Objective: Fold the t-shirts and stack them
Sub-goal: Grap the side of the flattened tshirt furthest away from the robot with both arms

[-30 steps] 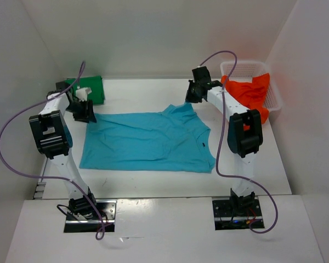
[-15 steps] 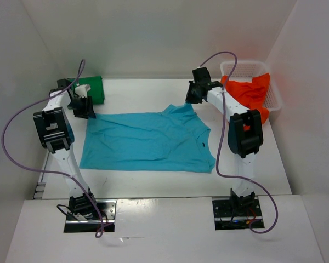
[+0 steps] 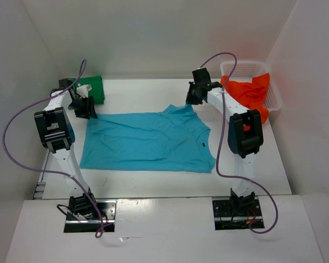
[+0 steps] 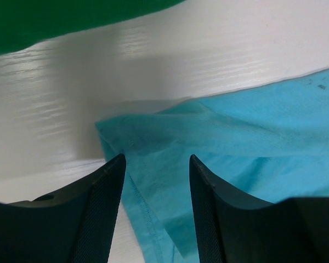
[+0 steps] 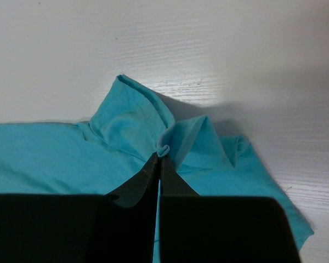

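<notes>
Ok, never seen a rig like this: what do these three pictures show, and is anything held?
Two robot arms, left and right, are bolted at the near edge of a white table, each ending in a two-finger claw. The wide picture looks down from above and behind; the other two come from wrist cameras. A turquoise t-shirt lies spread flat, a green t-shirt sits far left, and an orange-red t-shirt hangs out of a white basket far right. The right claw is shut, pinching a fold at the turquoise shirt's far edge. The left claw is open over that shirt's corner, holding nothing.
</notes>
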Motion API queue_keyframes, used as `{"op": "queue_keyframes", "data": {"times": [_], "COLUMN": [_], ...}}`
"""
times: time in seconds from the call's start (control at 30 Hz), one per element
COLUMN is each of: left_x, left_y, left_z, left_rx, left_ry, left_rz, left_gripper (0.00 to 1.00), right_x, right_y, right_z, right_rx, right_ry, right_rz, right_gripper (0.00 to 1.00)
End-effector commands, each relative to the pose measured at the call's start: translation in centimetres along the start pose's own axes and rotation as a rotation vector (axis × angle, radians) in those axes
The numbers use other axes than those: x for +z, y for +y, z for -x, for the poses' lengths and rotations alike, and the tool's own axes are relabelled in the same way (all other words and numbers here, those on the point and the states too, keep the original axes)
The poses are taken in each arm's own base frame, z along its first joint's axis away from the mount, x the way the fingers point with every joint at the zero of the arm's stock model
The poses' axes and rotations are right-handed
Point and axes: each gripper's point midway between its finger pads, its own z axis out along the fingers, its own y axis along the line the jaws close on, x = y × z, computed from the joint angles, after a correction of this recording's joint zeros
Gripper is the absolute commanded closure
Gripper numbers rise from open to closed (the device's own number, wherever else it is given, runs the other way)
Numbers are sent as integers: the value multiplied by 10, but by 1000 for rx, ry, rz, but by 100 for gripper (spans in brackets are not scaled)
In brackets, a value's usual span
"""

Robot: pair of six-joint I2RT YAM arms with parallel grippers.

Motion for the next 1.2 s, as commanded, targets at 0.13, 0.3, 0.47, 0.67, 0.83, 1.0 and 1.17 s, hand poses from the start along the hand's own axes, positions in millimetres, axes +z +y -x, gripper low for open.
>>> {"op": "queue_keyframes", "data": {"times": [0.13,0.3,0.47,0.67,0.83,1.0,1.17], "left_x": [17,17,-8,5,-5,-26,-19], "left_y": [-6,-1,13,9,7,3,11], "left_z": [-9,-10,-7,-16,6,32,37], "left_rx": [12,13,100,190,210,242,247], "left_ry": [34,41,16,68,-10,-84,-56], "left_rz": [-26,-1,153,197,262,282,295], "left_gripper": [42,42,43,42,38,32,30], "right_x": [-25,-24,-30,-29,-44,-89,-111], "right_y": [4,2,2,0,4,19,27], "right_z": [26,22,25,22,36,71,85], "right_rx": [-4,-4,-4,-4,-21,-28,-35], "right_ry": [-90,-81,-94,-86,-131,-243,-304], "right_rz": [10,5,2,-3,7,42,71], "right_gripper": [100,100,100,100,100,100,100]}}
